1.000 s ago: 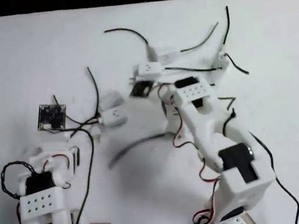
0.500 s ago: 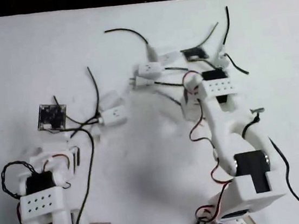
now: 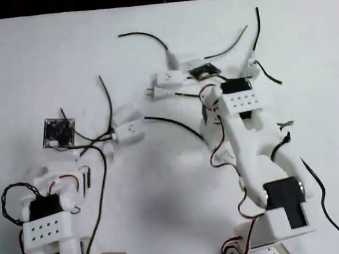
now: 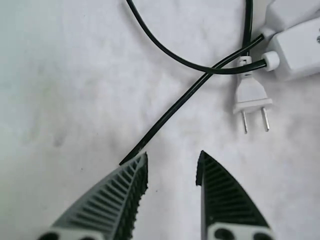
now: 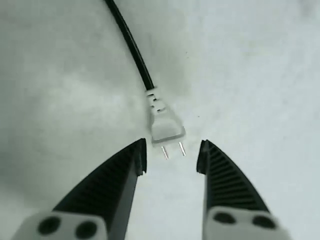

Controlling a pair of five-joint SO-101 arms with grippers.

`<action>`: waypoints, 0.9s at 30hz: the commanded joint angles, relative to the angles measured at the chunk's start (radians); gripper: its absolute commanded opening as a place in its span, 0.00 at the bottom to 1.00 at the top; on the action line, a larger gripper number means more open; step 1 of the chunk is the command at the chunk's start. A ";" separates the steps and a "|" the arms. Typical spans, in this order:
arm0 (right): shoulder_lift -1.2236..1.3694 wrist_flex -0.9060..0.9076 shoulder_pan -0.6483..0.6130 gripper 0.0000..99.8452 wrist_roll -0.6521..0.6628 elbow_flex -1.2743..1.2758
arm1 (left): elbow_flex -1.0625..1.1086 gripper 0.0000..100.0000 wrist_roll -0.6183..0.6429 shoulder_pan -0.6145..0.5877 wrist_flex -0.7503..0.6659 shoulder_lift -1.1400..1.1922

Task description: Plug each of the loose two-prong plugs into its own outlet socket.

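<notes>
- Right wrist view: a white two-prong plug (image 5: 166, 127) lies flat and unplugged on the tabletop (image 5: 260, 60); its bare prongs point toward the right end effector (image 5: 172, 145) and sit just ahead of the gap between the fingertips, touching neither
- its black cord (image 5: 131, 45) curves away from the plug body across the tabletop
- the right end effector is spread wide and grips nothing; the plug body lies just beyond the fingertips
- in the left wrist view a second plug (image 4: 252, 95), also white, lies loose with both prongs bare; it sits off to one side of the left end effector (image 4: 173, 155), well ahead of the fingertips and apart from them
- a white outlet block (image 4: 300, 47) lies just beyond the second plug; a thin black cable (image 4: 185, 62) curves up to a round collar on it, and a loose cable (image 4: 170, 110) crosses it, its cut end near one fingertip
- the left end effector is parted wide and holds nothing
- in the high view the right arm (image 3: 252, 141) stretches out to a cluster of outlet sockets (image 3: 168, 77) at the far middle; another outlet socket (image 3: 130, 130) lies nearer the left arm (image 3: 45, 223), which sits low at the near-left corner
</notes>
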 commanded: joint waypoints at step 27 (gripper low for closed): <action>0.165 0.004 -0.042 0.13 0.387 -0.023 | -0.003 0.17 -0.006 -0.005 -0.017 -0.019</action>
